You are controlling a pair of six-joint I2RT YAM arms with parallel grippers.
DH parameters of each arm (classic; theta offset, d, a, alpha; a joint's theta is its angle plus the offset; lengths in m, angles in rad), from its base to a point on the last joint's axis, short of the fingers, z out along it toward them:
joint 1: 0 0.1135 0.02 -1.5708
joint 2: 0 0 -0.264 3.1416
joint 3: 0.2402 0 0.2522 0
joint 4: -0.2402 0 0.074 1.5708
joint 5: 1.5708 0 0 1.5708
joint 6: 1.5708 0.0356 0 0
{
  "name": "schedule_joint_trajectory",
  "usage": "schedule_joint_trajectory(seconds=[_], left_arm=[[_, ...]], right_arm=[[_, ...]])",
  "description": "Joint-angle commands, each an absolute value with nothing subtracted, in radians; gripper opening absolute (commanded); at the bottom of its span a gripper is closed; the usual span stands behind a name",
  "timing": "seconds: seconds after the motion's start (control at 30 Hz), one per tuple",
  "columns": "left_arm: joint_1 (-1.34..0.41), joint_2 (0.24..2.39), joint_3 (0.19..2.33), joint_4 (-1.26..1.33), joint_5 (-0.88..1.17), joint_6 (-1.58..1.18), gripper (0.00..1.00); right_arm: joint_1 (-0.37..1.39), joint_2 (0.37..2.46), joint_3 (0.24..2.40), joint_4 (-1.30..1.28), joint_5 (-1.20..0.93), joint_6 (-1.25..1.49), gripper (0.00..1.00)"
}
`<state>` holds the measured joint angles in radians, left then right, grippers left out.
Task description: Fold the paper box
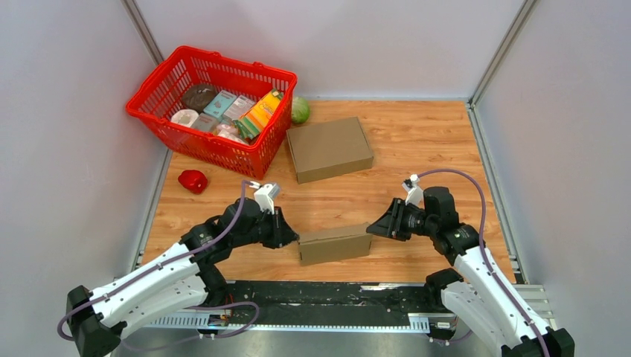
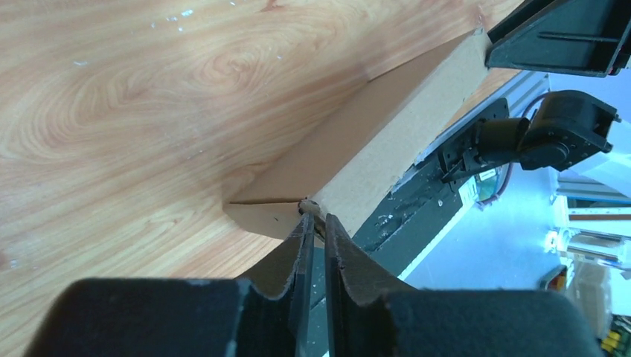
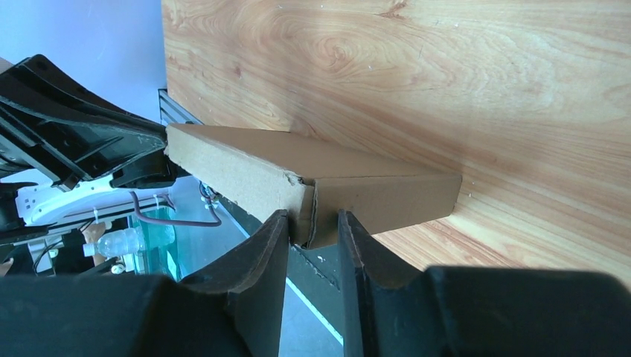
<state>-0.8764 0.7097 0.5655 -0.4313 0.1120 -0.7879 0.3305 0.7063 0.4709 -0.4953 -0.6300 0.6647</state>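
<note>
The paper box (image 1: pixel 335 244) is a small, flat brown cardboard box lying near the table's front edge between my two arms. My left gripper (image 1: pixel 292 237) is at the box's left end. In the left wrist view its jaws stand almost together, and the left gripper (image 2: pixel 316 218) is at the near corner of the box (image 2: pixel 387 141). My right gripper (image 1: pixel 374 229) is at the box's right end. In the right wrist view the right gripper (image 3: pixel 312 218) is part open across the near corner of the box (image 3: pixel 245 167), one finger on each side.
A larger closed brown box (image 1: pixel 330 149) lies at mid-table behind. A red basket (image 1: pixel 152 115) of groceries stands at the back left, with a green cabbage (image 1: pixel 300 110) beside it. A red pepper (image 1: pixel 193 181) lies at the left. A black rail (image 1: pixel 335 301) runs along the front edge.
</note>
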Motion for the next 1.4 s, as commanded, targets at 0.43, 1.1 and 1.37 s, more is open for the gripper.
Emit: schedule_joint_trajectory(seconds=[0.43,1.1,1.37], left_arm=[[-0.905,0.612,0.370,-0.491,0.082,-0.816,0.06],[-0.904,0.500,0.466,-0.420,0.095,-0.989,0.71],[-0.913,0.581,0.413,-0.290,0.242,-1.060,0.67]], right_arm=[[0.330,0.651,0.370,-0.468,-0.615,0.696,0.29],[0.330,0.569,0.242,-0.233,-0.681,0.732,0.26],[0.330,0.546,0.221,-0.258,-0.641,0.745,0.25]])
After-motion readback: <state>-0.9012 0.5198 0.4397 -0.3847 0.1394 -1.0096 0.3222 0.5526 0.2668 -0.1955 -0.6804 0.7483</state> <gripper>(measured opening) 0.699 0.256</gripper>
